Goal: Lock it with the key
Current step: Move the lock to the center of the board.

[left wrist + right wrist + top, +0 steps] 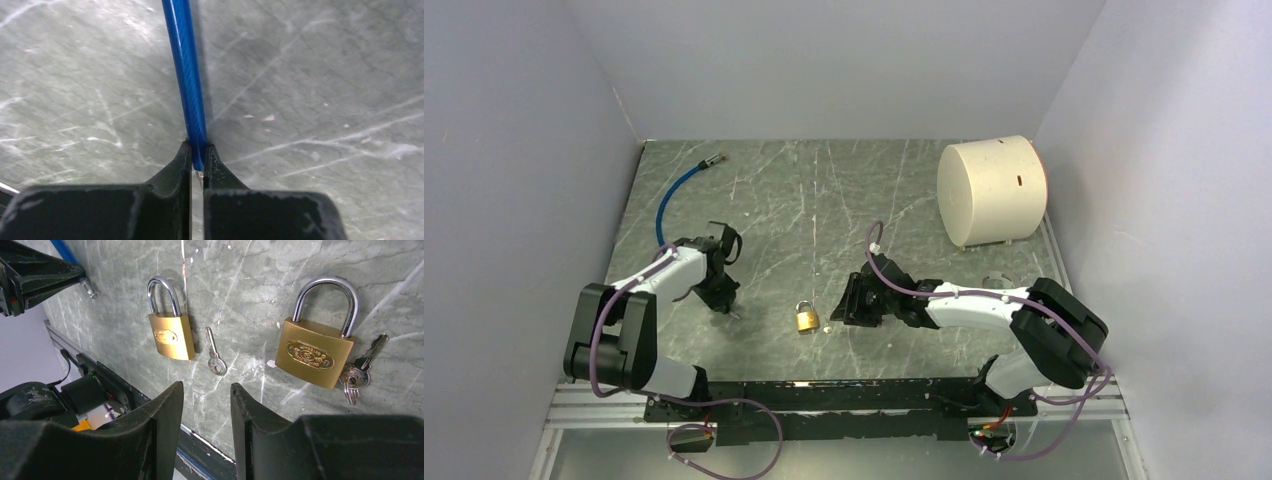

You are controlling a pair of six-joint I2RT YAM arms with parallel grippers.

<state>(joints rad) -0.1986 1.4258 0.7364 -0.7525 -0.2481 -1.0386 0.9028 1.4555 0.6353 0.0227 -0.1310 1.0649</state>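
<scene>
A brass padlock (171, 335) lies flat on the green marble table with a small loose key (215, 352) just to its right. A second brass padlock (314, 354) lies further right, a key ring (356, 375) at its lower corner. My right gripper (205, 386) hovers open just short of both locks, with nothing between its fingers. In the top view only one padlock (805, 318) shows, between the two grippers. My left gripper (199, 148) is shut on the end of a blue cable (187, 70), whose metal tip pokes out behind the fingertips.
The blue cable (672, 195) curves away to the table's back left. A large white cylinder (992, 190) lies on its side at the back right. Grey walls close in three sides. A black rail (844, 392) runs along the near edge.
</scene>
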